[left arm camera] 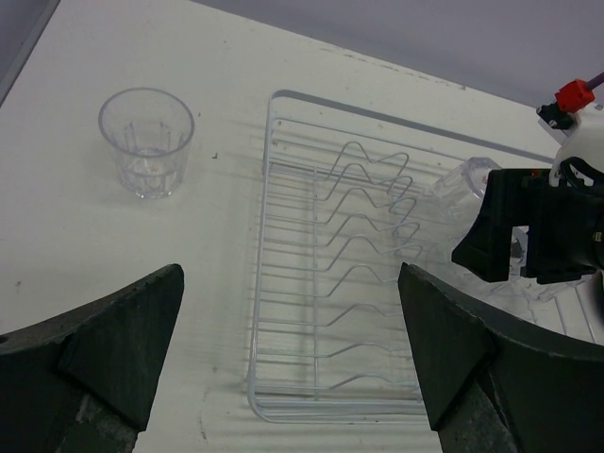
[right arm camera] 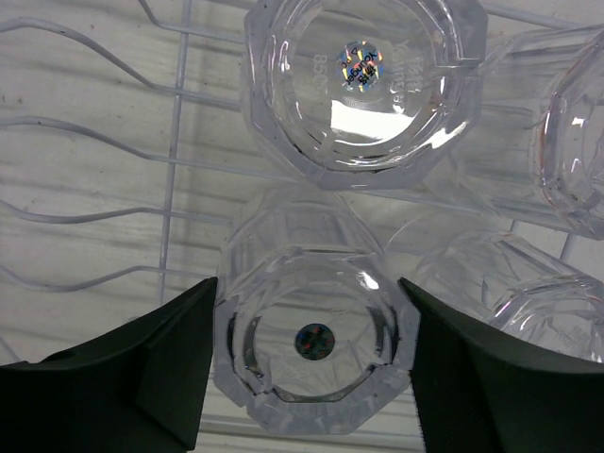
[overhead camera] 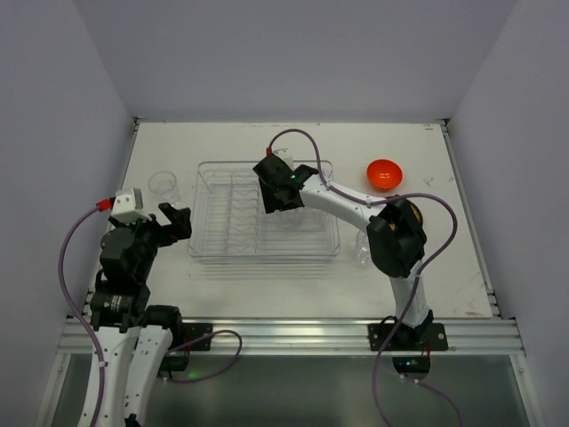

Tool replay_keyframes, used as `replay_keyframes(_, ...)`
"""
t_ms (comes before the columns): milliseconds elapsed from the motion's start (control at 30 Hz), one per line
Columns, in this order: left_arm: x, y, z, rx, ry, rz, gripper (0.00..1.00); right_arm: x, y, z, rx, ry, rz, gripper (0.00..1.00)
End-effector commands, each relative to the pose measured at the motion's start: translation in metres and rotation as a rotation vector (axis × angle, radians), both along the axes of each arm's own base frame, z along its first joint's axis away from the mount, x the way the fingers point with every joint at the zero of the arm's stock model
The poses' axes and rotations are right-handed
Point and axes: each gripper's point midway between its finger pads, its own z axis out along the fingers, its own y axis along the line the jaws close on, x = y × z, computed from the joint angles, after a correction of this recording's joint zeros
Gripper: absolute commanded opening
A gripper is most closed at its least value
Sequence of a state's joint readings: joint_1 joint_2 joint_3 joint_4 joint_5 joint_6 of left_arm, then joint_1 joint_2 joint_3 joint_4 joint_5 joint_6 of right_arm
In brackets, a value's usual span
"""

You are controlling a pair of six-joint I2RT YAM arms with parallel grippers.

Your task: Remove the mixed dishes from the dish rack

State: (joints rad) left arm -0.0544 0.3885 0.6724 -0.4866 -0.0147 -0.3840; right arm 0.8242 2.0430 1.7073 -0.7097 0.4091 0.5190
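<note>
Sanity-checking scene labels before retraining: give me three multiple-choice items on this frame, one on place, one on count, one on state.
1. The orange bowl is: A on a shelf; B on the floor; C on the table, right of the dish rack.
2. Cups standing on the table left of the rack: A none; B one; C three.
3. The left tool is: A open and empty; B shut on a fork; C shut on a cloth.

C: the bowl sits on bare tabletop beside the rack.
B: a lone glass cup stands there.
A: nothing lies between its spread fingers.
</note>
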Motion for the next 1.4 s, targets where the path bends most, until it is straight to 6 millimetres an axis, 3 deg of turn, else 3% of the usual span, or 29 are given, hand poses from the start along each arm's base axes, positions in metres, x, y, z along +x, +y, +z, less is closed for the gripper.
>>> replay_keyframes(0,0.004,-0.002,0.007,-0.012,-0.033,-0.006,1.0,0.005,0.007,0.001,0.029,-0.016,0.006,0.66)
replay_keyframes(100,0.004,-0.002,0.008,-0.014,-0.035,-0.004,1.0,0.005,0.008,0.006,0.039,-0.026,0.006,0.5)
replay_keyframes(133,0.004,-0.003,0.007,-0.013,-0.034,-0.007,1.0,0.006,0.009,0.01,0.046,-0.033,0.009,0.41)
replay_keyframes(200,0.004,-0.003,0.007,-0.012,-0.033,-0.012,1.0,0.005,0.009,0.025,0.068,-0.054,0.009,0.34)
replay_keyframes(233,0.004,-0.004,0.007,-0.012,-0.033,-0.015,1.0,0.004,0.009,0.029,0.077,-0.054,0.016,0.26)
replay_keyframes(333,0.004,-0.004,0.009,-0.003,-0.034,-0.017,1.0,-0.002,0.01,0.058,0.131,-0.075,0.036,0.15)
replay_keyframes(367,0.004,-0.004,0.011,-0.002,-0.037,-0.017,1.0,-0.007,0.008,0.078,0.162,-0.091,0.041,0.06)
replay_keyframes(433,0.004,-0.009,0.015,0.004,-0.045,-0.052,1.0,-0.014,0.006,0.1,0.205,-0.109,0.063,0.04)
replay_keyframes(533,0.003,-0.03,0.039,-0.034,-0.076,-0.167,1.0,-0.033,-0.001,0.152,0.325,-0.169,0.12,0.0)
replay_keyframes(600,-0.001,-0.061,0.058,-0.112,-0.105,-0.332,1.0,-0.048,-0.002,0.173,0.413,-0.18,0.178,0.0)
replay_keyframes(633,-0.004,-0.073,0.07,-0.152,-0.127,-0.399,1.0,-0.061,-0.01,0.207,0.487,-0.237,0.213,0.0)
replay_keyframes(667,-0.012,-0.099,0.089,-0.19,-0.195,-0.565,1.0,-0.065,-0.012,0.228,0.553,-0.287,0.238,0.0)
replay_keyframes(700,-0.02,-0.114,0.099,-0.311,-0.191,-0.648,1.0,-0.079,-0.013,0.225,0.597,-0.266,0.288,0.0)
replay_keyframes(733,-0.024,-0.128,0.088,-0.401,-0.172,-0.746,1.0,-0.096,-0.027,0.262,0.683,-0.349,0.312,0.0)
replay_keyframes(767,-0.043,-0.145,0.121,-0.404,-0.342,-0.932,1.0,-0.101,-0.031,0.284,0.759,-0.42,0.336,0.0)
replay_keyframes(800,-0.053,-0.153,0.127,-0.521,-0.328,-0.989,1.0,-0.108,-0.038,0.274,0.768,-0.43,0.336,0.0)
replay_keyframes(933,-0.069,-0.181,0.168,-0.537,-0.454,-1.102,1.0,-0.139,-0.074,0.317,0.887,-0.658,0.393,0.0)
replay_keyframes(967,-0.083,-0.196,0.179,-0.558,-0.46,-1.188,1.0,-0.154,-0.084,0.33,0.921,-0.702,0.428,0.0)
replay_keyframes(1033,-0.095,-0.211,0.192,-0.576,-0.492,-1.26,1.0,-0.164,-0.092,0.328,0.936,-0.714,0.468,0.0)
replay_keyframes(1133,-0.107,-0.236,0.201,-0.633,-0.499,-1.322,1.0,-0.188,-0.1,0.339,0.977,-0.733,0.557,0.0)
replay_keyframes(1167,-0.114,-0.251,0.196,-0.65,-0.465,-1.376,1.0,-0.195,-0.099,0.341,0.987,-0.73,0.589,0.0)
replay_keyframes(1267,-0.13,-0.273,0.2,-0.689,-0.46,-1.467,1.0,-0.204,-0.101,0.344,0.991,-0.724,0.613,0.0)
replay_keyframes(1367,-0.132,-0.288,0.203,-0.705,-0.45,-1.478,0.97,-0.219,-0.1,0.347,1.009,-0.722,0.683,0.0)
